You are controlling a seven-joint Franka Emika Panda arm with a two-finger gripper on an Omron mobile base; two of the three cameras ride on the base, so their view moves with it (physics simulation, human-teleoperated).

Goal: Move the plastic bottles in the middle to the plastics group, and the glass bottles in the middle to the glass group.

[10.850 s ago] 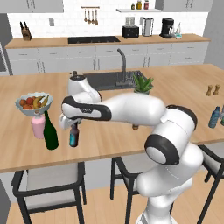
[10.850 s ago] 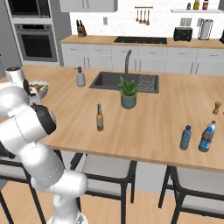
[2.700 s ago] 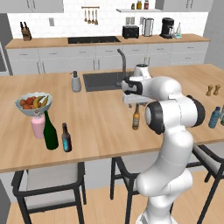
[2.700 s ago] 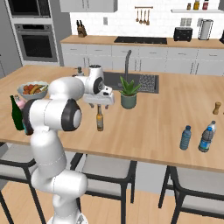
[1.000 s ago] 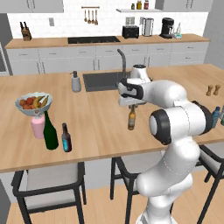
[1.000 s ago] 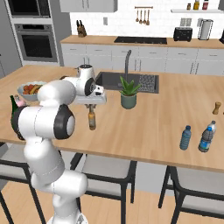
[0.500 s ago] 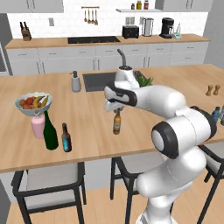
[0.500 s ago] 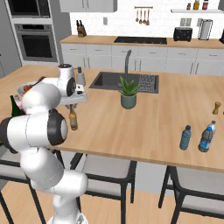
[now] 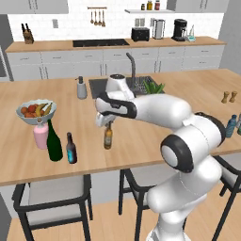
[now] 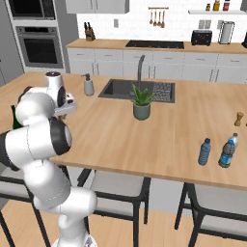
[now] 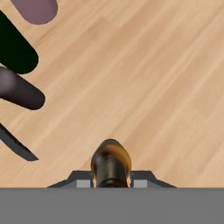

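On the island stand 2 small glass bottles, 1 green wine bottle and 2 blue plastic bottles.

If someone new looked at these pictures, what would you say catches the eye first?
First comes the big white arm reaching left across the wooden island, its end effector shut on the neck of an amber bottle held upright above the wood. To its left stand a tall green wine bottle and a small dark bottle, beside a pink container and a fruit bowl.
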